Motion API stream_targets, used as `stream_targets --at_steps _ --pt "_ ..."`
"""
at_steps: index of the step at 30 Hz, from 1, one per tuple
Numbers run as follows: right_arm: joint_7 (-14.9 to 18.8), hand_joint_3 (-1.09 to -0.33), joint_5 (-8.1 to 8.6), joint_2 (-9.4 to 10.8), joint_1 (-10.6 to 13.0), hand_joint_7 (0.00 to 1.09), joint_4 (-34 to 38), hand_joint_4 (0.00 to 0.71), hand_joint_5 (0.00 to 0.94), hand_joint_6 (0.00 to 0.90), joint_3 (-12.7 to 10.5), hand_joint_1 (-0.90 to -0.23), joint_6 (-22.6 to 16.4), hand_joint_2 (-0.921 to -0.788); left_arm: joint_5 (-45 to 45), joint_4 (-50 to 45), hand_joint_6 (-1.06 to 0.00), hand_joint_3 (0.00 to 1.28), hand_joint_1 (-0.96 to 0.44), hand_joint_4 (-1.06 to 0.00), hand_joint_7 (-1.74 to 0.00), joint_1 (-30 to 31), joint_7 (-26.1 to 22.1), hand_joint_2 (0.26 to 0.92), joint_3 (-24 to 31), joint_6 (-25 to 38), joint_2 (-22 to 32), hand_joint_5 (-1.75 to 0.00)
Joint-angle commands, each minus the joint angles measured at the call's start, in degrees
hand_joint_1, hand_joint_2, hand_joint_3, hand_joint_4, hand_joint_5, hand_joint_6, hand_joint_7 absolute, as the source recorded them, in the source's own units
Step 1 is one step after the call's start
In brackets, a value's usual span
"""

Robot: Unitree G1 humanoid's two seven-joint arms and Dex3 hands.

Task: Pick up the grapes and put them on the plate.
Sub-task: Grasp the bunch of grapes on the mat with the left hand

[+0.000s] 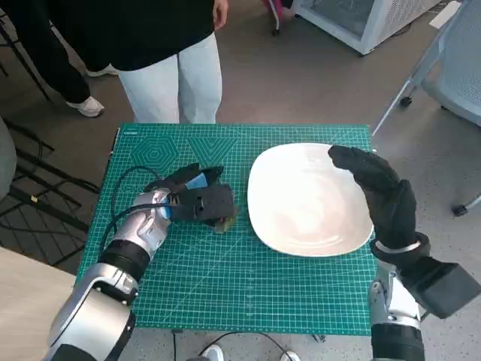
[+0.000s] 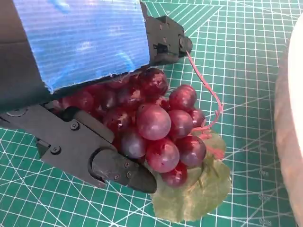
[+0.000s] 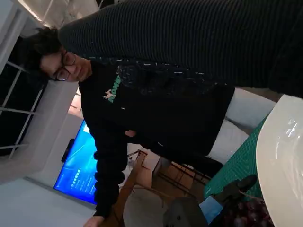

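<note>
Left hand's at the grapes, plate's waiting right next door

Nearest in, the left hand (image 1: 197, 200) is open around the grapes (image 2: 154, 127), black fingers (image 2: 97, 156) spread about the dark red bunch, which sits low on the green cutting mat (image 1: 225, 278) with its leaf (image 2: 194, 194) flat on the mat, just left of the white plate (image 1: 304, 199). The right hand (image 1: 379, 192) hovers over the plate's right rim, fingers loose, holding nothing. Beyond the table a person (image 1: 169, 68) stands in white trousers.

Left robot hand (image 1: 197, 197) low, fingers (image 2: 118, 168) spread open; right robot hand (image 1: 379, 194) raised, fingers extended.
</note>
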Motion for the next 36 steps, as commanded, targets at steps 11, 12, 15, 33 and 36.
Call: stream_targets --at_steps 11,12,15,33,36 --pt "0.17 -0.683 -0.15 -0.32 0.44 0.35 0.53 0.189 0.001 0.000 -0.02 -0.576 0.46 -0.921 0.87 3.42 -0.38 0.00 -0.22 -0.34 -0.01 0.79 1.54 0.709 -1.47 1.16 -0.88 -0.88" --pt "0.19 -0.683 -0.13 -0.32 0.46 0.35 0.53 0.189 0.001 0.000 -0.02 -0.576 0.46 -0.921 0.89 3.36 -0.38 0.00 -0.20 -0.34 -0.01 0.87 1.60 0.710 -1.56 1.24 -0.89 -0.96" --pt "0.24 -0.683 -0.09 -0.32 0.49 0.35 0.54 0.189 0.001 -0.001 -0.02 -0.575 0.44 -0.921 1.01 3.11 -0.41 0.00 -0.18 -0.36 -0.01 1.16 1.91 0.715 -1.88 1.25 -0.86 -0.98" --pt "-0.10 -0.681 -0.20 -0.28 0.13 0.34 0.64 0.189 0.001 0.002 0.06 -0.575 0.54 -0.921 6.87 -18.56 -0.54 0.13 0.00 -0.62 -1.24 10.77 7.41 0.920 -4.68 3.66 4.83 -1.22" --pt "-0.18 -0.679 -0.23 -0.24 0.00 0.34 0.62 0.190 0.001 0.003 0.10 -0.579 0.61 -0.921 6.85 -20.16 -0.54 0.14 0.00 -0.61 -1.28 11.67 7.17 0.921 -4.25 4.06 5.18 -1.23"
